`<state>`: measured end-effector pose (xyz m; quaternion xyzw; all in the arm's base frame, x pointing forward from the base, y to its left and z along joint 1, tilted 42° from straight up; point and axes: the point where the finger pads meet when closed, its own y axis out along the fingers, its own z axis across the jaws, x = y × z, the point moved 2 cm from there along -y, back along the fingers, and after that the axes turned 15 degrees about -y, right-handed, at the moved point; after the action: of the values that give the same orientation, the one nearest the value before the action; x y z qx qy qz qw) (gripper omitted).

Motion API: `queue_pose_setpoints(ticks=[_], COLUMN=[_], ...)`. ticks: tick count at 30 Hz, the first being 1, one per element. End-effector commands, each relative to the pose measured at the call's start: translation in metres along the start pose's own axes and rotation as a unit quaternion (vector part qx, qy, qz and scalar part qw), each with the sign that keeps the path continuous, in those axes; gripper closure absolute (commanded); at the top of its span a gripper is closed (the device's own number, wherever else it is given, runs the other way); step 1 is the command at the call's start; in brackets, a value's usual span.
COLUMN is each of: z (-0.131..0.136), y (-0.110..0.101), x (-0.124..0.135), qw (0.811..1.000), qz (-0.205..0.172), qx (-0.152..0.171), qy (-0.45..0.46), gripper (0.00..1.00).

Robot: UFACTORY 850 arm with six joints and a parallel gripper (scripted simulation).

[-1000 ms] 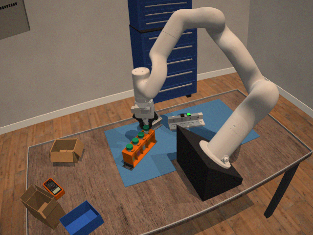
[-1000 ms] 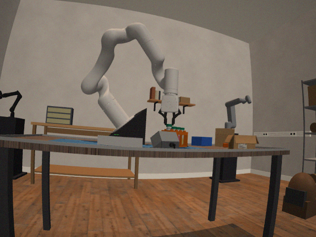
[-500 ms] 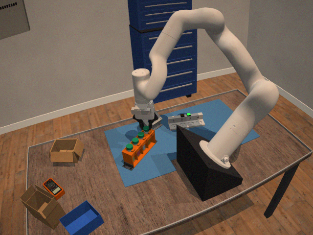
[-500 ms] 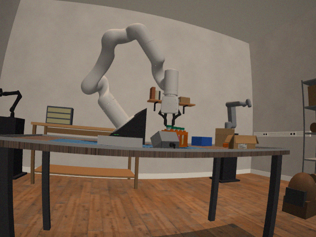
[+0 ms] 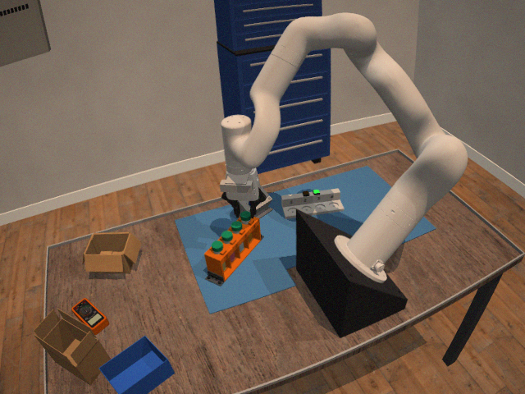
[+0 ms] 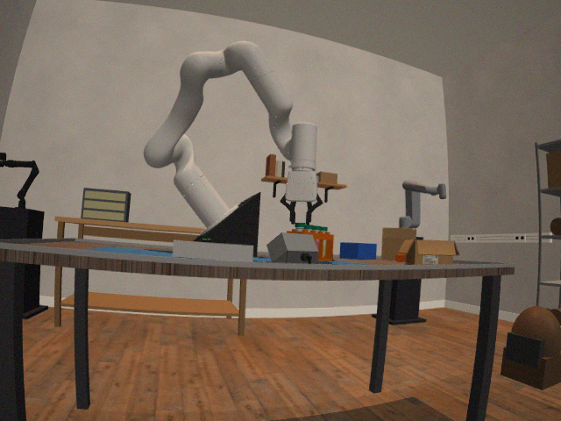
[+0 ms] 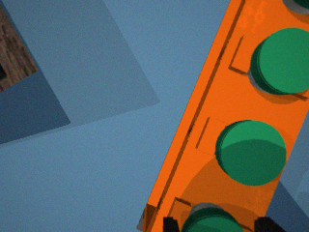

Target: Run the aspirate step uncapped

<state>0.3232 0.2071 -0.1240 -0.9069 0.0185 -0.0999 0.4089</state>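
Note:
The orange decapping station [image 5: 230,258] [image 6: 326,245] [image 7: 222,97] stands on the blue mat [image 5: 254,280] with a green cap on each of its tubes. My gripper [image 5: 243,210] [image 6: 304,221] [image 7: 215,228] points straight down over the rack's end farthest from the top camera. Its fingers straddle that end cap [image 5: 245,216] [image 7: 210,221] with small gaps on both sides, so it is open. The neighbouring caps [image 5: 236,226] [image 7: 251,152] sit free. The grey cap tray [image 5: 335,199] shows empty nests and a lit green lamp [image 5: 316,191]. The grey key housing [image 6: 292,246] stands by the rack.
The arm's black wedge base [image 5: 339,280] stands right of the rack. Cardboard boxes [image 5: 111,251] [image 5: 70,343], an orange multimeter [image 5: 89,315] and a blue bin [image 5: 138,368] lie at the table's left. A blue drawer cabinet stands behind the table.

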Motion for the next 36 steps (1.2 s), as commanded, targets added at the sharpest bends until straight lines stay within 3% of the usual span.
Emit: queue_pose_setpoints(ticks=[1,34,35,36], z=[0.0006,0.0006,0.0006,0.0006], y=[-0.0008,0.0067,0.0068,0.0068], x=[0.0005,0.0005,0.0005,0.0005], qw=[1.0,1.0,1.0,1.0], qz=[0.0,0.0,0.0,0.0], qx=[0.001,0.001,0.001,0.001], qy=[0.0,0.0,0.0,0.0], gripper=[0.54,0.54,1.0,1.0])
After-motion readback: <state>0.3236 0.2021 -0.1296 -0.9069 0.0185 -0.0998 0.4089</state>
